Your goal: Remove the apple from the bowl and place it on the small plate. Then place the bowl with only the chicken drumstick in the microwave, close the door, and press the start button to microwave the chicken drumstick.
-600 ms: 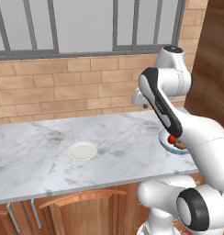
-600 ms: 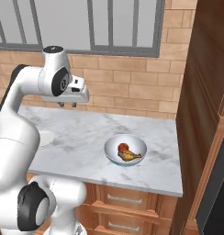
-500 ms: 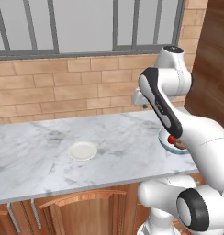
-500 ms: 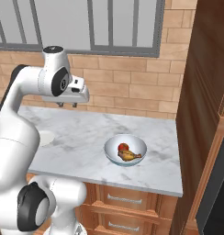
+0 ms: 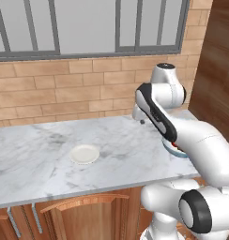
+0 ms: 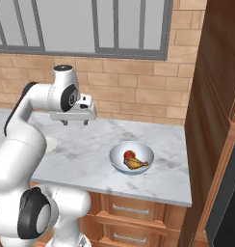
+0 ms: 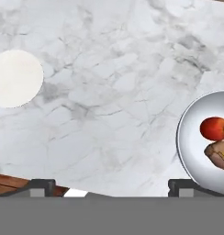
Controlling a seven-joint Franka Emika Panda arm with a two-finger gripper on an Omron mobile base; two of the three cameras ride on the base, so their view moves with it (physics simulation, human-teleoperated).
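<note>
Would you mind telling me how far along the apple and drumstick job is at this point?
Nothing looks done yet: the apple lies in the bowl beside the chicken drumstick, and the small plate is bare. In hand: the pincer hangs open above the counter, holding nothing. Left: the apple's move to the plate, then loading, closing and starting the microwave.

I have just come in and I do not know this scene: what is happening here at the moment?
A white robot arm holds its open gripper high above a marble counter, with nothing between the fingers. The apple and the chicken drumstick lie together in the bowl, to the gripper's right. The small plate stands bare on the counter, apart from the bowl. So the first step, lifting the apple out, is not yet done.
</note>
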